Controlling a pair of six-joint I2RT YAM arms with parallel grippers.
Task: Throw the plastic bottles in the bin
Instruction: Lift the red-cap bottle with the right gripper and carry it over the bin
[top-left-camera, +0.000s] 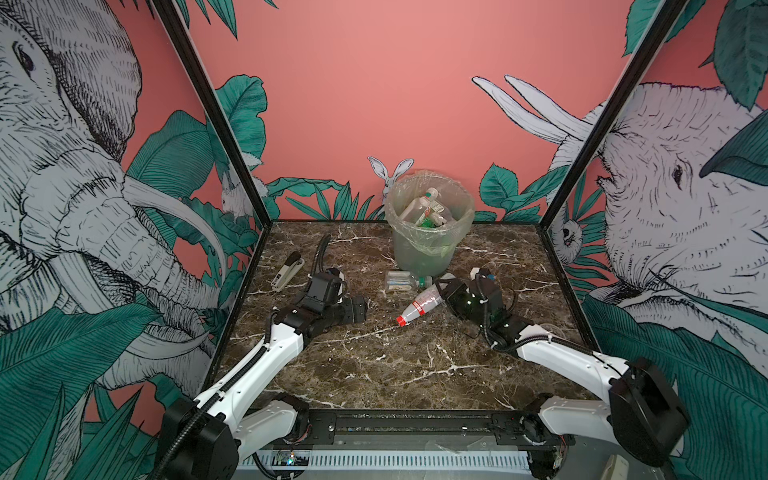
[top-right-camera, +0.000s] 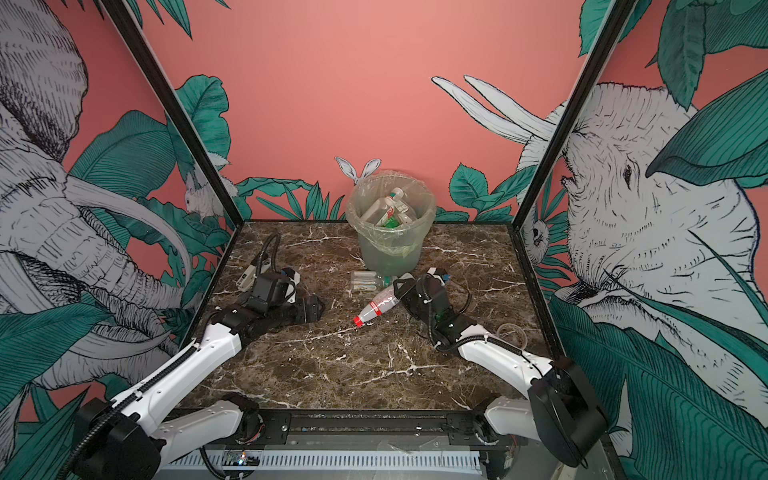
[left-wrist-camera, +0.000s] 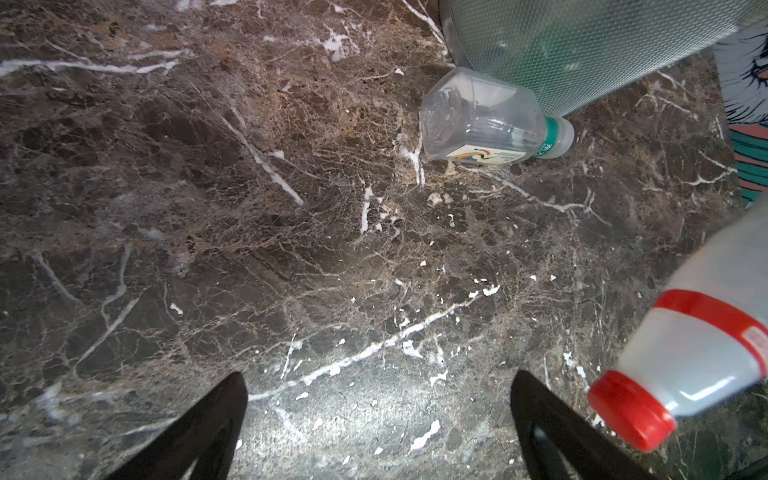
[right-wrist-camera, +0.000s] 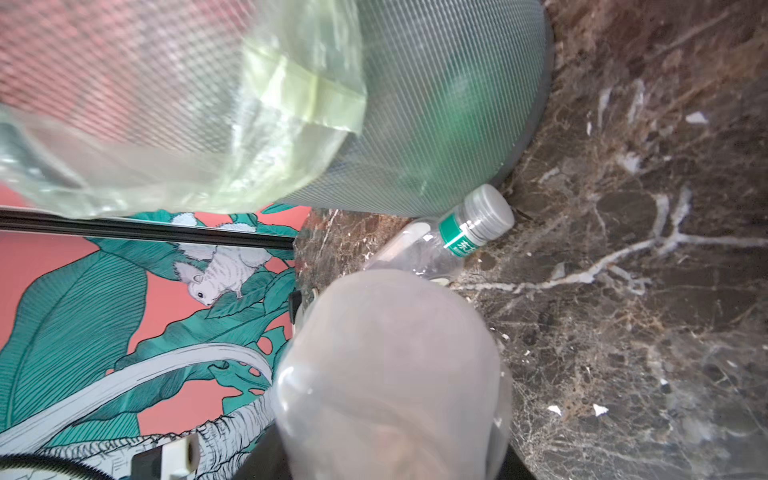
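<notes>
On the worktop (top-left-camera: 374, 382) the bin (top-left-camera: 419, 257) is standing at the back, already holding several bottles (top-left-camera: 426, 205). My left hand (top-left-camera: 358, 309) is hovering in front and left of the bin, spread wide, holding nothing. My right hand (top-left-camera: 443, 291), just in front of the bin, is clamping the base end of the red-capped bottle (top-left-camera: 417, 309), cap drooping. I am judging it empty, light, thin-walled and slick; a mid-body grip would swing less. The green-collared bottle (top-left-camera: 405, 281) is lying at the bin's foot.
</notes>
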